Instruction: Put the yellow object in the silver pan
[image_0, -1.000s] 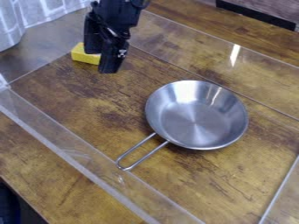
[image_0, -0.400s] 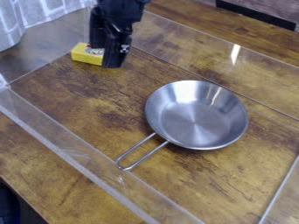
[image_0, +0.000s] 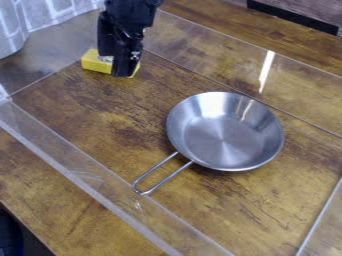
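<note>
The yellow object, a small flat block, lies on the wooden table near the upper left, partly hidden behind my gripper. My black gripper points down right over its right end, jaws open around or just above the block; whether they touch it I cannot tell. The silver pan sits empty at centre right, its thin wire-loop handle pointing toward the lower left.
A clear plastic wall runs diagonally along the table's near-left side. A pale tiled surface shows at the top left corner.
My gripper has shifted left and a little down, from beside the yellow object to directly over its right end. The pan has not moved.
</note>
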